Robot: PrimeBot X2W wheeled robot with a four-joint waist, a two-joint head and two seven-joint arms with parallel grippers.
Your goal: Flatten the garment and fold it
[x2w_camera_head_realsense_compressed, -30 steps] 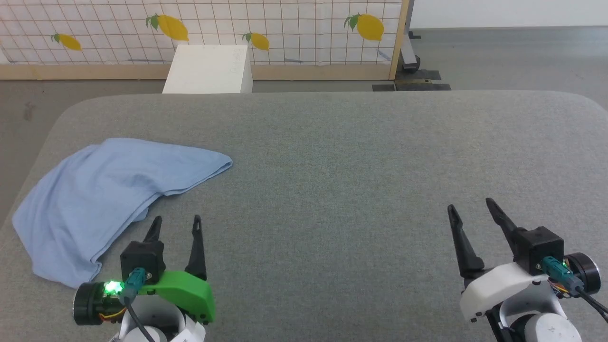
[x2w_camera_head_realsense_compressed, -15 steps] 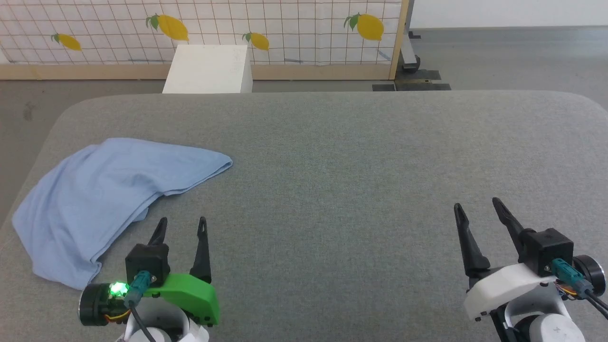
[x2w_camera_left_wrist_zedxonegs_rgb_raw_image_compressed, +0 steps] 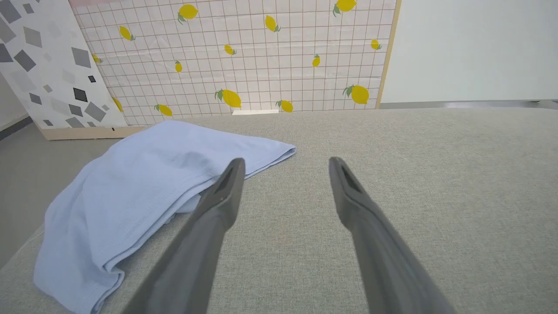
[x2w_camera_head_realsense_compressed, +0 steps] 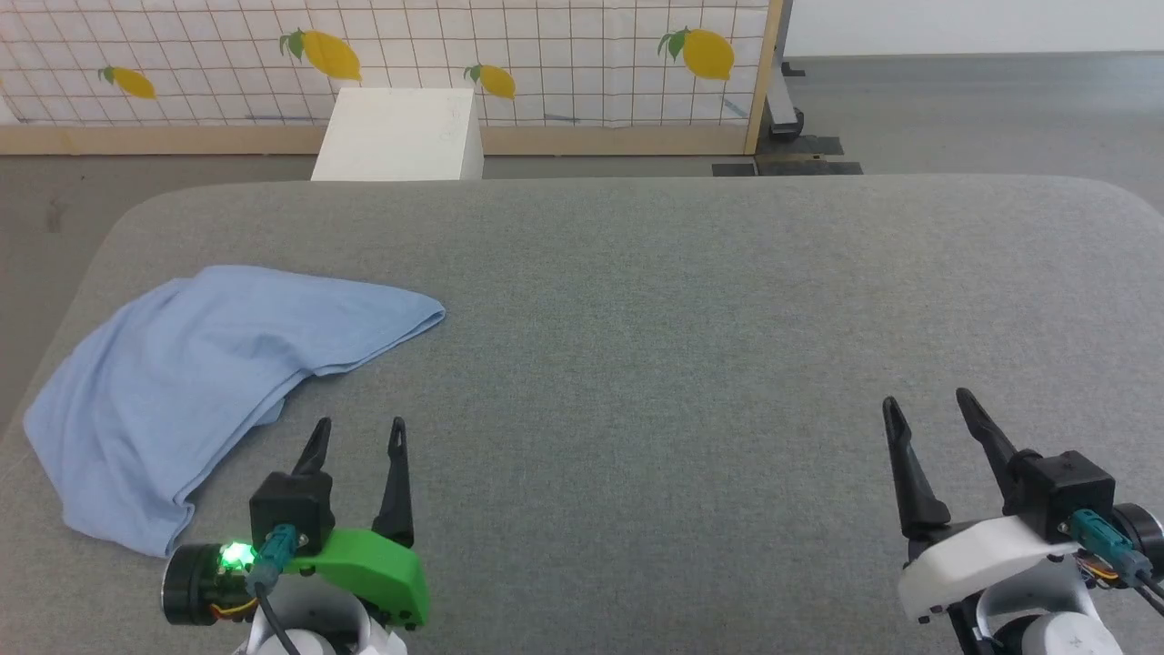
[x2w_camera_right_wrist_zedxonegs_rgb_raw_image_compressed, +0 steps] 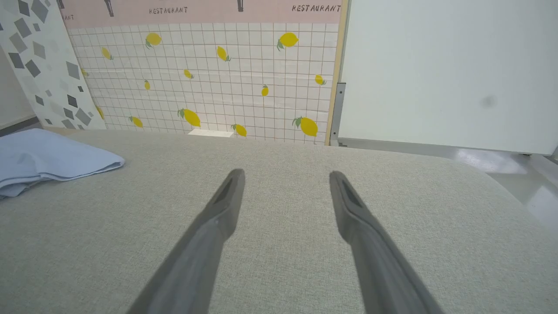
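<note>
The garment (x2w_camera_head_realsense_compressed: 195, 377) is a light blue shirt lying bunched and folded over on the left side of the grey table (x2w_camera_head_realsense_compressed: 682, 300); its collar and buttons are hidden. In the left wrist view the garment (x2w_camera_left_wrist_zedxonegs_rgb_raw_image_compressed: 144, 187) lies just left of the fingers, its edge behind the left fingertip. My left gripper (x2w_camera_head_realsense_compressed: 359, 432) stands open near the table's front edge, just right of the garment's lower edge, holding nothing. My right gripper (x2w_camera_head_realsense_compressed: 926, 407) is open at the lower right, far from the cloth. The right wrist view has the garment (x2w_camera_right_wrist_zedxonegs_rgb_raw_image_compressed: 48, 159) at far left.
A white box (x2w_camera_head_realsense_compressed: 400, 132) stands on the floor beyond the table's far edge. Behind it runs a lemon-patterned grid panel (x2w_camera_head_realsense_compressed: 382, 55) on a wooden frame. The table's left edge passes close under the garment. Bare grey tabletop stretches between the two grippers.
Both grippers have drifted slightly to the right and toward the front edge. The garment has not moved.
</note>
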